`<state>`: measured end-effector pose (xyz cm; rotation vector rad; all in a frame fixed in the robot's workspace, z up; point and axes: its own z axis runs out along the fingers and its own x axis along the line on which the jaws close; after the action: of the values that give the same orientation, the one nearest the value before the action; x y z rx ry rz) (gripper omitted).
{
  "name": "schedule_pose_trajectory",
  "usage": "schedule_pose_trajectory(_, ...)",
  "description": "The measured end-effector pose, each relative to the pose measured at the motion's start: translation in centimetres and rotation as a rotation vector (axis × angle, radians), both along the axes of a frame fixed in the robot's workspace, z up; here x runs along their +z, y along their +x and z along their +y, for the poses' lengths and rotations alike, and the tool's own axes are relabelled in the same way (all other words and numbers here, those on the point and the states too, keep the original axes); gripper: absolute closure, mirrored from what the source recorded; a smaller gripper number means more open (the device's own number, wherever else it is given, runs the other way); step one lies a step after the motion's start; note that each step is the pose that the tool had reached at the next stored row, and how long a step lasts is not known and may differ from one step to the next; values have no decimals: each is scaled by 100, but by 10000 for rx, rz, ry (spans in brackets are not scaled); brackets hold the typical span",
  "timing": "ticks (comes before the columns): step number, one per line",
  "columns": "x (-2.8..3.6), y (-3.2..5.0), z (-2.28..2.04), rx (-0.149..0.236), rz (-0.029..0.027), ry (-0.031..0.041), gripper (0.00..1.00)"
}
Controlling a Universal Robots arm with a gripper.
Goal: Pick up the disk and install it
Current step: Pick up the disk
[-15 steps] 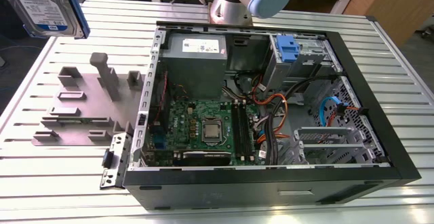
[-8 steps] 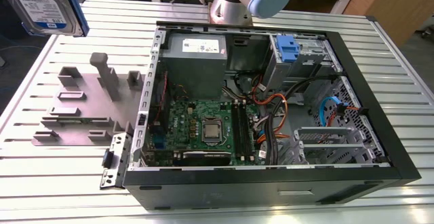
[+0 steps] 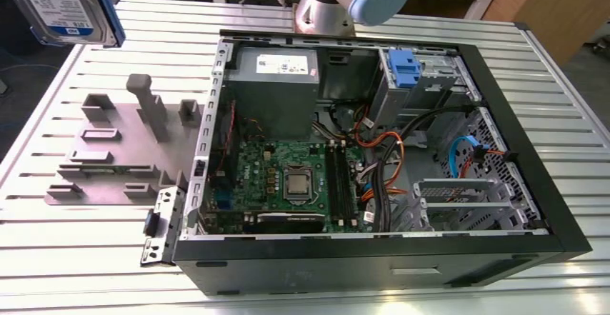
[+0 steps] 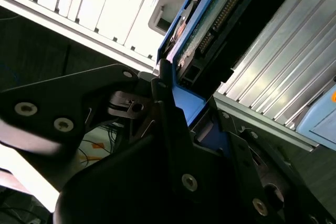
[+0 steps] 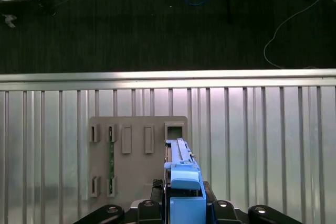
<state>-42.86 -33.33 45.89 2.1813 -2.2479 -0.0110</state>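
While the gripper (image 5: 184, 209) hangs above the slatted metal desk (image 3: 548, 72), its black fingers (image 4: 169, 129) are closed on the blue carrier frame of the disk (image 3: 59, 4), one on each side, as both wrist views show. At ten o'clock in the exterior view the disk is held in the air, its label facing the camera. Below it, at nine o'clock, a grey fixture plate (image 3: 114, 151) with upright blocks lies on the desk. From the centre out to three o'clock lies an open black computer case (image 3: 381, 261). Inside it, a grey power supply (image 3: 274, 86) sits toward twelve o'clock, a green motherboard (image 3: 286, 179) is near the centre, and a blue latch (image 3: 405, 68) on a grey metal cage is at one o'clock. The robot arm's base (image 3: 329, 4) rises behind the case at twelve o'clock.
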Motion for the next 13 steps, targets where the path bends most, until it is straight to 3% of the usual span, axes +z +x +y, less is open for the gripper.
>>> schedule_pose_trajectory(6, -1, 0, -18, 1, -1, 22, 64)
schedule_pose_trajectory(13, -3, 0, -83, 1, -1, 22, 64)
